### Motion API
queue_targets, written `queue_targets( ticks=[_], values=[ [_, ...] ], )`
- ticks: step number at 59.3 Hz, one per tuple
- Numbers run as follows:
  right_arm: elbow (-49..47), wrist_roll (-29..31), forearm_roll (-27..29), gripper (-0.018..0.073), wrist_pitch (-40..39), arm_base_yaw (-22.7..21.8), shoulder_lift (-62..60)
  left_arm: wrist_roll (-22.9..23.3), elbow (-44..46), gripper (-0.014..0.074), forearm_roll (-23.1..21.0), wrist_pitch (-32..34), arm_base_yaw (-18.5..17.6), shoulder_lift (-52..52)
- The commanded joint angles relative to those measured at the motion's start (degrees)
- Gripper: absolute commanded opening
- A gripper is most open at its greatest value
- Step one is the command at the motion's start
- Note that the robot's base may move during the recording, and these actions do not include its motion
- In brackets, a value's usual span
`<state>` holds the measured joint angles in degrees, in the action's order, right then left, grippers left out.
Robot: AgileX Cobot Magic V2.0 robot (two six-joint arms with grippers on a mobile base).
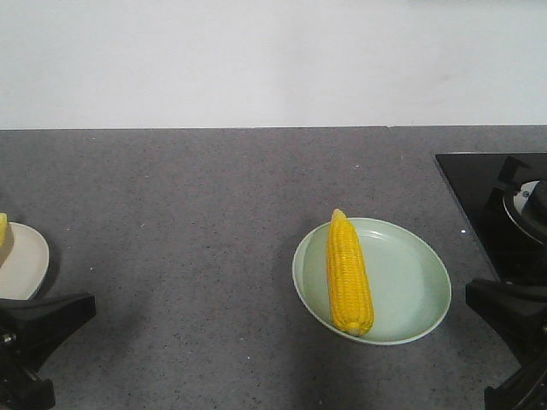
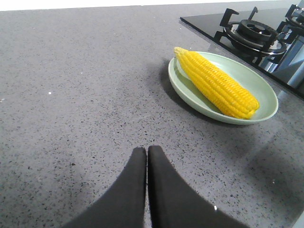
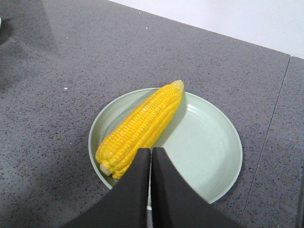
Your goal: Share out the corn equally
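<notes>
Fingers (image 3: 142, 164) pressed together over green plate (image 3: 209, 156) holding 1 corn (image 3: 142, 126)

At the left edge of the front view a cream plate (image 1: 21, 256) is cut off, with only a yellow sliver of corn (image 1: 3, 229) showing on it; the stove (image 1: 500, 209) runs off the right edge; both arms show only as dark corners.
</notes>
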<state>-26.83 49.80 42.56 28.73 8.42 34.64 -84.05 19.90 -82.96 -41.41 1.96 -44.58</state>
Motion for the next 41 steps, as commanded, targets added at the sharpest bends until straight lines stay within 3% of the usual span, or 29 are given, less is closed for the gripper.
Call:
queue_targets(
  ticks=[1,41],
  values=[
    [-1.43,0.50,1.41,-0.0006,-2.89,-0.38,0.16,-0.41,1.23,-0.0008,-3.52,-1.16,0.05,0.18],
    [-1.43,0.50,1.41,-0.0006,-2.89,-0.38,0.16,-0.41,1.23,-0.0008,-3.47,-1.15,0.05,0.18]
  ],
)
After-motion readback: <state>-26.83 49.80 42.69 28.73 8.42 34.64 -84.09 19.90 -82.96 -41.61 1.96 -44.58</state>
